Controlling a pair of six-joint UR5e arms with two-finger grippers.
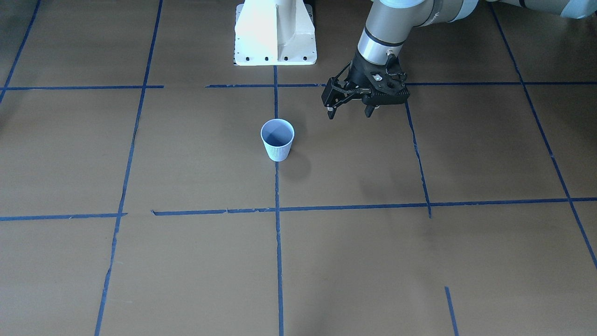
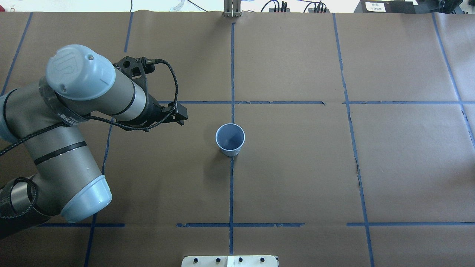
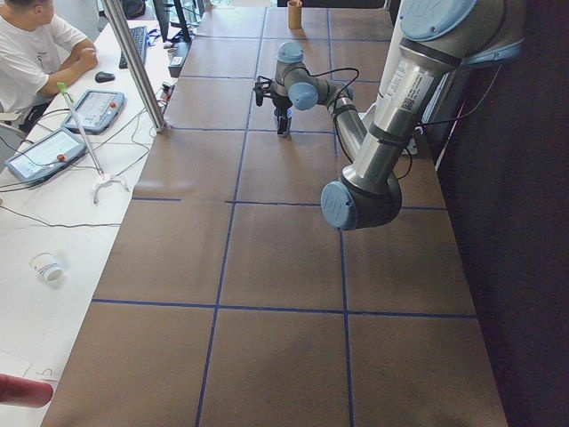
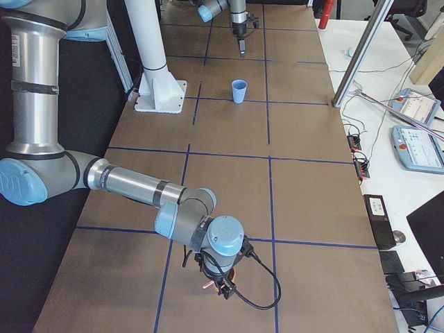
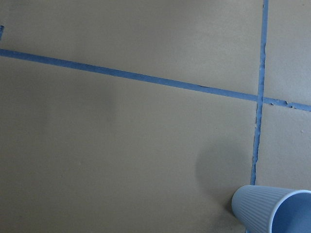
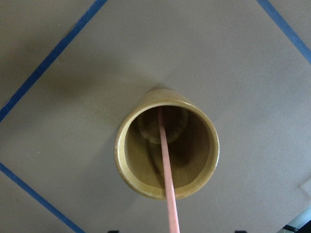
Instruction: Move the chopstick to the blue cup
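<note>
The pale blue ribbed cup (image 1: 277, 139) stands upright and empty at the table's middle; it also shows in the overhead view (image 2: 230, 139) and the left wrist view (image 5: 272, 208). My left gripper (image 1: 350, 112) hovers open and empty a short way to the cup's side. A salmon-pink chopstick (image 6: 165, 160) stands in a tan wooden cup (image 6: 146, 187), leaning on its near rim. My right gripper (image 4: 222, 290) is right above that cup at the table's far right end. Only small dark fingertips (image 6: 114, 231) show, wide apart on either side of the stick.
Blue tape lines (image 2: 232, 74) cross the brown paper table. The white robot base (image 1: 275, 32) stands at the table's edge behind the blue cup. Operators' desks with tablets (image 4: 416, 149) run along the far side.
</note>
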